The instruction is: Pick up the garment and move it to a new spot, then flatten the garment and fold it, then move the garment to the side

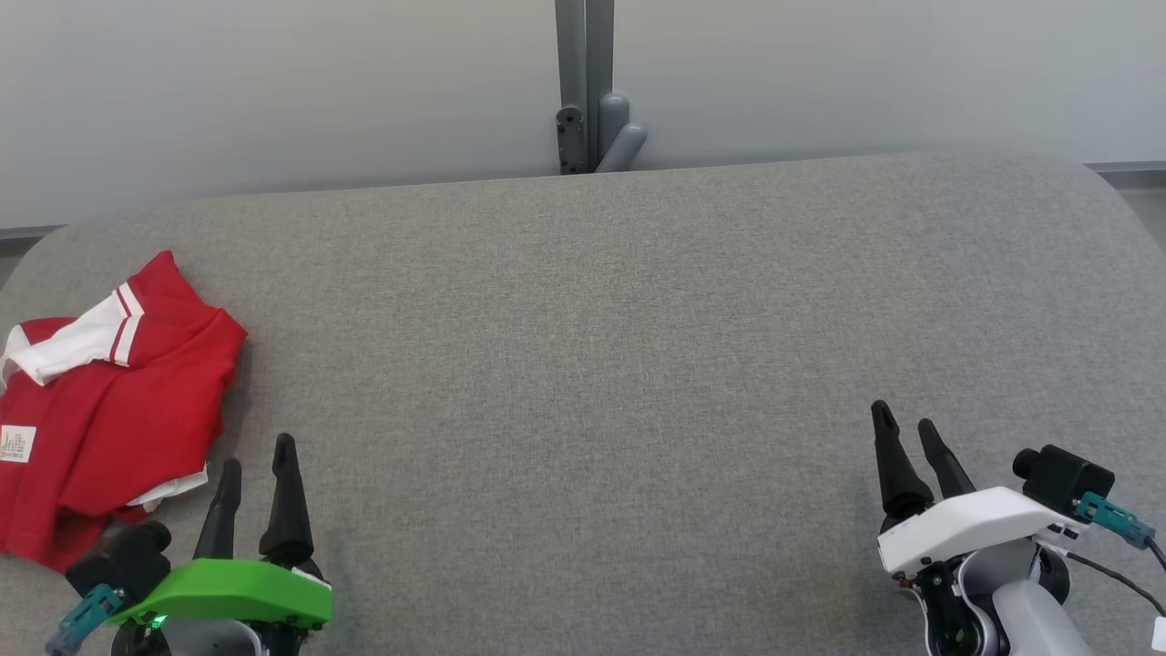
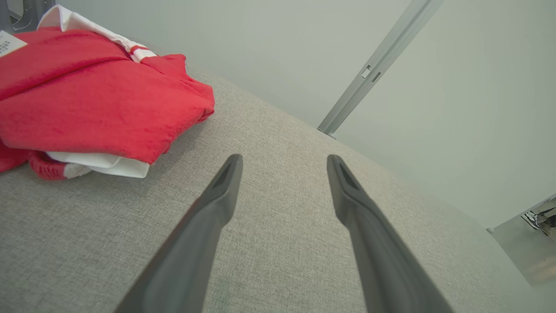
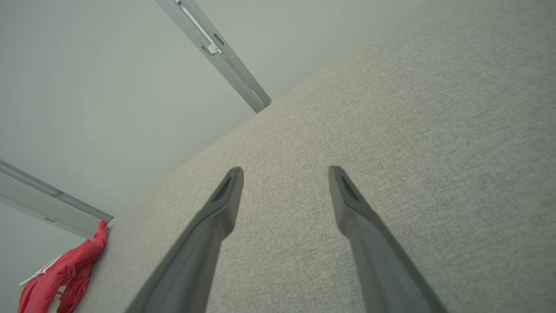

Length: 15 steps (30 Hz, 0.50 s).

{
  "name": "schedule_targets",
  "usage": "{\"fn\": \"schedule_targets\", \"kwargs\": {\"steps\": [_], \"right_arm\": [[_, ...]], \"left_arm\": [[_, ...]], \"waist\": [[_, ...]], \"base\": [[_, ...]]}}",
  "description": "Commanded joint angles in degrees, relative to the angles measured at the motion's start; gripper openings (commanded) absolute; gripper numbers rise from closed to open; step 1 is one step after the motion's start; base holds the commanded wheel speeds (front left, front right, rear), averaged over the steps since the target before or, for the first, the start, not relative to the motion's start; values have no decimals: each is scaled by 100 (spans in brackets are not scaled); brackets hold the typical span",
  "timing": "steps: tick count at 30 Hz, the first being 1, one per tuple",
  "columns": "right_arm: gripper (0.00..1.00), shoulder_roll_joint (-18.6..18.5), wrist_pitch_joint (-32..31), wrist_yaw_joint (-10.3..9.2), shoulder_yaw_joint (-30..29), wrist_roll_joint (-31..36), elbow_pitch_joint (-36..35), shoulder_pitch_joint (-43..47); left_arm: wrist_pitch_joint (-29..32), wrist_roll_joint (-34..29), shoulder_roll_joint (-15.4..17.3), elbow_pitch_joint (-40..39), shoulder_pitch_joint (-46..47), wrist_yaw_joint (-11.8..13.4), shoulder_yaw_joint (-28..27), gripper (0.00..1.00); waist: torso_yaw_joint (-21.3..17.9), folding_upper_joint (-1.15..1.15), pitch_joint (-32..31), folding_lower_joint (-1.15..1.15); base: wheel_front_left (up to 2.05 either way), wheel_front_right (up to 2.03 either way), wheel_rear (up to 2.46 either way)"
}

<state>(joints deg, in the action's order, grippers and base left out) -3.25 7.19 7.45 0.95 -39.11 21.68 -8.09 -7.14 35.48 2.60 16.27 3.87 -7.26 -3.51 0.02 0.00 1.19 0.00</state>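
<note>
Jaws wide over table [image 1: 583,364], garment [image 1: 118,401] far left

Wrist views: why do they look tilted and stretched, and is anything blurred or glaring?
Left wrist view: the wide lens makes the near fingers loom large and soft, while the red garment is sharp. Right wrist view: the grey post slants, since that camera tilts with its arm. Head view: soft, even light on the grey fabric surface, no glare.
</note>
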Motion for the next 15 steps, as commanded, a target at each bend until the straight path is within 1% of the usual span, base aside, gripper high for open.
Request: {"fn": "schedule_targets", "kwargs": {"steps": [1, 15], "right_arm": [[100, -19, 80, 3, 25, 212, -9, -128], [100, -11, 273, 3, 89, 962, 142, -151]], "left_arm": [[-72, -224, 35, -35, -42, -22, 8, 100], [-264, -1002, 32, 75, -27, -25, -8, 100]], "waist": [[-2, 0, -2, 0], [3, 0, 22, 0]], "base": [[0, 0, 0], [0, 0, 0]]}}
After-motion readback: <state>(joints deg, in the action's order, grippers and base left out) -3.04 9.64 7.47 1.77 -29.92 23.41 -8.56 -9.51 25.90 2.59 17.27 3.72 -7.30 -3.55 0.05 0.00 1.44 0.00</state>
